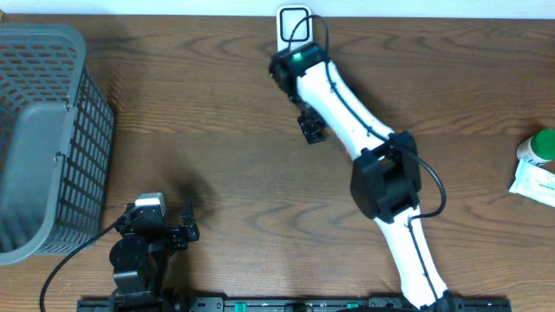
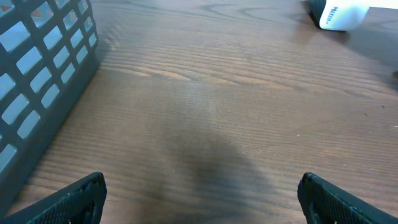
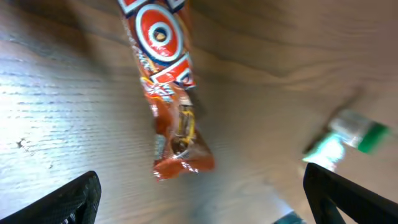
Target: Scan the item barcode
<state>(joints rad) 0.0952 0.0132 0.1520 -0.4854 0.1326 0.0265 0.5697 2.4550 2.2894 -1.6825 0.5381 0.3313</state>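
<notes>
grey mesh basket (image 1: 43, 130) far left on the counter (image 1: 217, 173), well apart from the work. left hand (image 2: 202, 202) low beside it, fingers spread wide, nothing between them. white boxy unit (image 1: 295, 22) at the far edge, middle, probably the scanner; right arm (image 1: 347, 113) reaches up beside it. right hand (image 3: 202, 199) open wide, gripping nothing. snack wrapper (image 3: 166, 93) sits just ahead of its fingers in the wrist view, hidden from overhead and blurred, so cannot tell if it lies flat. judged light, soft, crinkly, slick foil; pinch a crimped end gently, leaving the barcode face uncovered. green-capped tube (image 3: 351, 134) and white packet (image 1: 531, 184) near the right edge, apart from the wrapper; nothing seems to block it.
</notes>
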